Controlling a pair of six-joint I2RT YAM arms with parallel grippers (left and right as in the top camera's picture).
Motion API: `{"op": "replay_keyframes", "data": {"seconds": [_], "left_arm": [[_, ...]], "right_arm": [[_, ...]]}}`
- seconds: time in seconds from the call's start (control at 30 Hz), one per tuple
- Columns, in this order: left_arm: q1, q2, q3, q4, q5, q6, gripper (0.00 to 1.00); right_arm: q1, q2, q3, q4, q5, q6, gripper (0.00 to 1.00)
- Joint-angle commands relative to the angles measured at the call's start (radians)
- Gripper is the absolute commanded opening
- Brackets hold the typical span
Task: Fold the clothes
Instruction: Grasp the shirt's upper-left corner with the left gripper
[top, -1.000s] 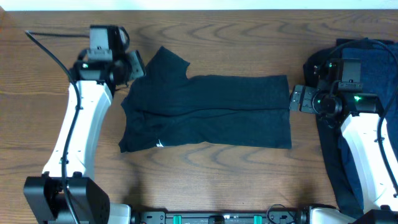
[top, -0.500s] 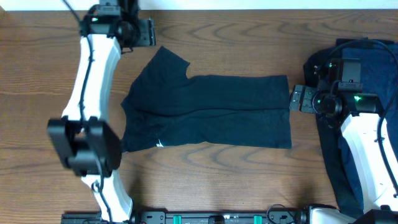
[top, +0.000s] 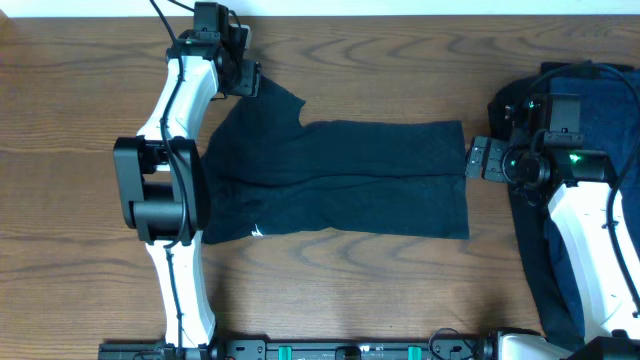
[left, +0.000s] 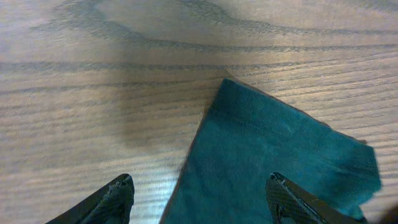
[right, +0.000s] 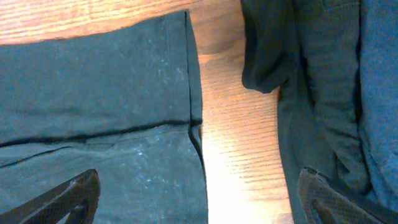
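- Bare worktop (top: 60, 200) left of the left arm (top: 165, 190) was a wide free lane.
- The left arm stretched front to back over the left edge of the T-shirt (top: 340, 180) and blocked any crossing there.
- The left tool (left: 200, 194), fingers spread, hung over the sleeve (left: 267, 155), with bare wood just beyond it.
- A narrow bare strip ran between the shirt hem and the clothes pile (top: 600, 90). The right tool (top: 478, 158), jaws wide, sat in it.
- The front strip of worktop below the T-shirt was free.
- The clothes pile and the right arm (top: 580, 220) took up the right edge.
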Motion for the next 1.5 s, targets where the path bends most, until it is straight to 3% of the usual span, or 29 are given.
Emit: {"op": "replay_keyframes", "data": {"seconds": [0.0, 0.57, 0.77, 1.1, 1.47], "left_arm": [[0.001, 0.039, 0.007, 0.013, 0.020, 0.036, 0.70], [0.000, 0.123, -0.001, 0.049, 0.020, 0.080, 0.69], [0.001, 0.123, -0.018, 0.024, 0.007, 0.075, 0.52], [0.001, 0.123, -0.026, -0.014, -0.243, -0.095, 0.51], [0.002, 0.092, -0.023, -0.083, -0.254, -0.133, 0.52]], "right_arm": [[-0.006, -0.001, 0.002, -0.002, -0.004, 0.007, 0.99], [-0.006, -0.001, 0.002, -0.002, -0.004, 0.007, 0.99], [-0.006, -0.001, 0.002, -0.002, -0.004, 0.007, 0.99], [-0.006, -0.001, 0.002, -0.002, -0.004, 0.007, 0.99], [-0.006, -0.001, 0.002, -0.002, -0.004, 0.007, 0.99]]}}
